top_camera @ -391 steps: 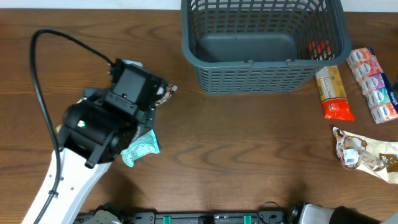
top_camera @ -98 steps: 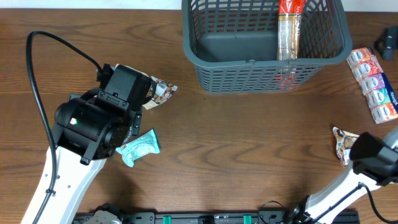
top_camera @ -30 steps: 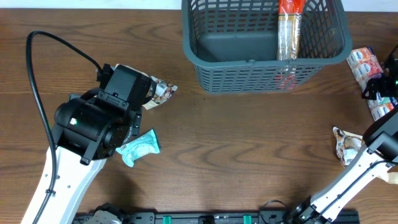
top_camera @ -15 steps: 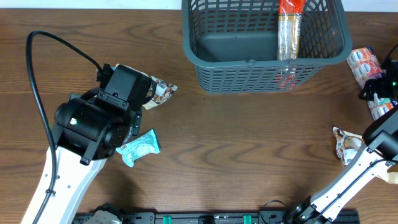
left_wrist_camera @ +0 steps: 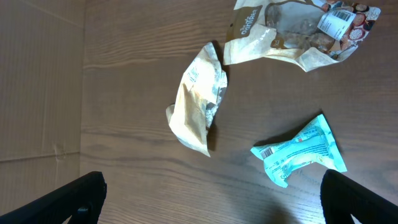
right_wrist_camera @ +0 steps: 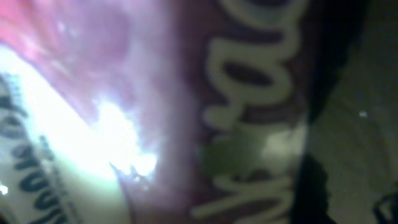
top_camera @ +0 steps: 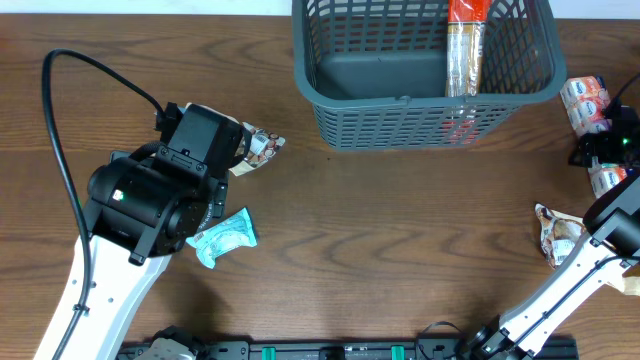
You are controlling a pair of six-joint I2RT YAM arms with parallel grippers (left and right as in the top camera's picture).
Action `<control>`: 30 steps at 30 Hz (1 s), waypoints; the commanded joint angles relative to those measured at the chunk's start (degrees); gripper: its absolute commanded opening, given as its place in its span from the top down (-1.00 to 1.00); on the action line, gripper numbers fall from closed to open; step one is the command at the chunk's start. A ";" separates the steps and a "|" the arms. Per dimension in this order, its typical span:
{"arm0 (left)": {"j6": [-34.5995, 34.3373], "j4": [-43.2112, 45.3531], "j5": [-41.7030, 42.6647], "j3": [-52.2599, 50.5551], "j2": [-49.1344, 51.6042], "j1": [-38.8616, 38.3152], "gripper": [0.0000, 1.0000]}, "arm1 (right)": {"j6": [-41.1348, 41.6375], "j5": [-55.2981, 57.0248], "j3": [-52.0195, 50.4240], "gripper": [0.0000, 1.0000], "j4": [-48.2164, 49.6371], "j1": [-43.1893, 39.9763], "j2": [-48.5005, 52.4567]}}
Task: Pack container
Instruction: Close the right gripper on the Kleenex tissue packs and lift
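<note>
The container (top_camera: 420, 115), a dark grey-blue mesh basket, stands at the back centre with a long orange-red packet (top_camera: 464, 50) inside, just right of its middle. My right gripper (top_camera: 608, 150) is down on a row of pink-and-white snack packs (top_camera: 583, 100) at the far right. In the right wrist view one pack (right_wrist_camera: 155, 93) fills the frame, blurred, between wide jaws. My left gripper (left_wrist_camera: 214, 208) hangs open over bare wood, close to a teal packet (left_wrist_camera: 298, 152), a cream packet (left_wrist_camera: 199, 99) and a brown-and-clear packet (left_wrist_camera: 298, 28).
A brown crumpled packet (top_camera: 560, 235) lies at the right, in front of the pack row. The left arm (top_camera: 150, 200) covers part of the left side, with the teal packet (top_camera: 225, 238) and the brown-and-clear packet (top_camera: 262, 148) beside it.
My right gripper has moved in from beyond the right edge to the pack row and come down onto it. The left arm has not moved.
</note>
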 commanded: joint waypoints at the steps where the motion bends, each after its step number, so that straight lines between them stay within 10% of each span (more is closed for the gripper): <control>1: 0.76 -0.15 -0.66 0.42 -0.42 0.37 -0.97 | 2.60 0.83 -2.08 -0.07 0.35 -0.26 1.25; 6: 0.76 -0.15 -0.66 0.42 -0.42 0.37 -0.97 | 6.67 0.81 -2.05 0.97 1.31 -0.17 1.25; 16: 0.76 -0.15 -0.66 0.42 -0.42 0.37 -0.97 | 16.83 0.76 5.57 0.97 -2.08 0.74 0.98; 30: 0.76 -0.13 -0.63 0.42 -0.42 0.37 -0.97 | 26.99 -25.05 56.59 0.97 -18.40 3.37 -3.06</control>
